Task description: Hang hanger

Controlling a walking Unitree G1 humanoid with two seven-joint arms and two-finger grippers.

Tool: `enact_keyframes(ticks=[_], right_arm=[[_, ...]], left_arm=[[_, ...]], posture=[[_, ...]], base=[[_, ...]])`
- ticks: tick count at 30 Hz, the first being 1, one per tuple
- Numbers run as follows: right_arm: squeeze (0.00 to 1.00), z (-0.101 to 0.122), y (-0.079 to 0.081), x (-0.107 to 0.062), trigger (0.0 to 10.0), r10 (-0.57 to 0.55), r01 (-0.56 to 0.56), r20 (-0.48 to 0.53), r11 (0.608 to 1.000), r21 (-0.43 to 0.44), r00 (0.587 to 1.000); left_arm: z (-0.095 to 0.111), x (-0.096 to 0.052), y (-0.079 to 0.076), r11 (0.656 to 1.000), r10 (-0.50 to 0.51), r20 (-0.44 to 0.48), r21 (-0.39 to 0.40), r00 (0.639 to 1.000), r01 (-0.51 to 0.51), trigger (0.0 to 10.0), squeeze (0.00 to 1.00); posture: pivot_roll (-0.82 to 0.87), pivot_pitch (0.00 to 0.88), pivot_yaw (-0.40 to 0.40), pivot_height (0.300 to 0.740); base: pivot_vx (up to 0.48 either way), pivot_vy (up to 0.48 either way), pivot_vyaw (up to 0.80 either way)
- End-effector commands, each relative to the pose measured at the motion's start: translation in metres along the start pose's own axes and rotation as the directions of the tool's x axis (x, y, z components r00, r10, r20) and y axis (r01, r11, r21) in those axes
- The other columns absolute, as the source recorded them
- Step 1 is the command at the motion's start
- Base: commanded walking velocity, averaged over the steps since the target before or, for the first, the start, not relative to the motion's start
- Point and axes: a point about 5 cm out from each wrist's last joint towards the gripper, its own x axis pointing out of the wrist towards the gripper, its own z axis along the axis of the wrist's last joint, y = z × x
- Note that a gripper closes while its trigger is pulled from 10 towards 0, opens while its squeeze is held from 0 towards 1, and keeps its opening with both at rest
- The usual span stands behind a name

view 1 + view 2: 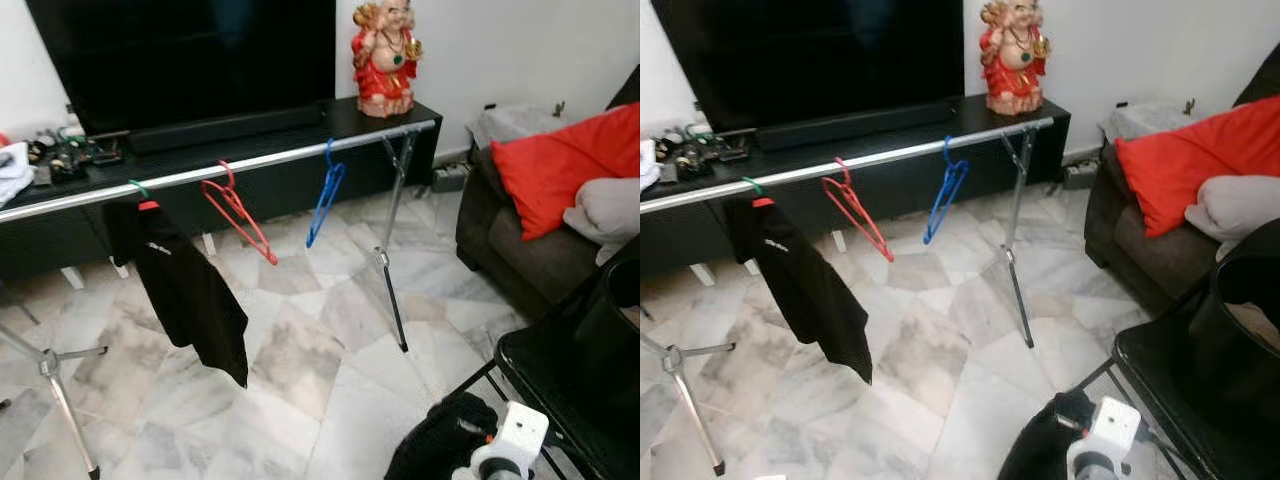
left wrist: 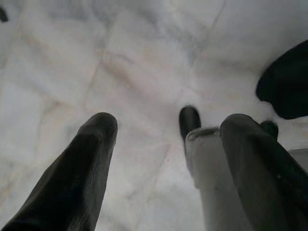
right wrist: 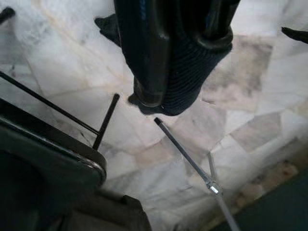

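Rail (image 1: pixel 250 163) spans my 9 to 1 o'clock. On it: black garment (image 1: pixel 185 290) at 9, red hanger (image 1: pixel 238 217) near 11, blue hanger (image 1: pixel 325 194) at 12. Red statue (image 1: pixel 386 58) at 1; red cushion (image 1: pixel 570 160) at 3.

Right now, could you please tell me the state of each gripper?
Left gripper: open, holding nothing, above the marble floor.
Right gripper: shut on a dark garment.

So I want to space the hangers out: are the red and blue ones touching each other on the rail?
Apart. The left eye view shows bare rail between the red hanger and the blue hanger.
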Motion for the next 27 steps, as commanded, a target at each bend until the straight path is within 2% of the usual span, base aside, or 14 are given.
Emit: enact_keyframes(ticks=[1, 5, 13, 15, 16, 20, 27], right_arm=[[0.00, 0.008, 0.006, 0.002, 10.0, 0.017, -0.017, 0.049, 1.000, -0.007, 0.999], [0.00, 0.015, 0.010, 0.005, 10.0, 0.035, -0.034, 0.081, 0.999, -0.009, 0.996], [0.00, 0.013, 0.020, 0.005, 10.0, 0.070, -0.069, 0.084, 0.998, -0.013, 0.994], [0.00, 0.012, 0.021, 0.004, 10.0, 0.072, -0.071, 0.083, 0.997, -0.013, 0.994], [0.00, 0.012, 0.021, 0.004, 10.0, 0.072, -0.072, 0.081, 0.997, -0.012, 0.994], [0.00, 0.011, 0.021, 0.004, 10.0, 0.072, -0.071, 0.074, 0.997, -0.016, 0.995], [0.00, 0.009, 0.020, 0.003, 10.0, 0.070, -0.069, 0.064, 0.997, -0.019, 0.996]], left_arm=[[0.000, -0.001, 0.004, 1.000, 0.012, 0.021, -0.014, 1.000, -0.012, 10.0, 0.00], [0.016, 0.001, 0.003, 1.000, 0.004, 0.100, -0.022, 0.995, -0.002, 10.0, 0.00], [0.037, 0.003, -0.001, 0.999, -0.005, 0.185, -0.038, 0.983, 0.012, 10.0, 0.00], [0.041, 0.003, -0.003, 0.999, -0.010, 0.200, -0.037, 0.980, 0.017, 10.0, 0.00], [0.052, 0.004, -0.008, 0.999, -0.024, 0.244, -0.031, 0.970, 0.033, 10.0, 0.00], [0.067, 0.004, -0.013, 0.998, -0.043, 0.302, -0.025, 0.952, 0.053, 10.0, 0.00], [0.075, 0.003, -0.019, 0.997, -0.060, 0.337, -0.017, 0.940, 0.069, 10.0, 0.00]], posture=[[-0.06, 0.031, 0.079, 0.740], [-0.06, 0.033, 0.081, 0.740], [-0.06, 0.030, 0.081, 0.740], [-0.06, 0.032, 0.082, 0.740], [-0.06, 0.032, 0.082, 0.740], [-0.06, 0.032, 0.082, 0.740], [-0.06, 0.033, 0.083, 0.740]], base=[[0.000, 0.000, 0.00], [0.000, 0.000, 0.00], [0.000, 0.000, 0.00], [0.259, 0.000, 0.00], [0.281, 0.000, 0.00], [0.280, 0.000, 0.00], [0.291, 0.000, 0.00]])
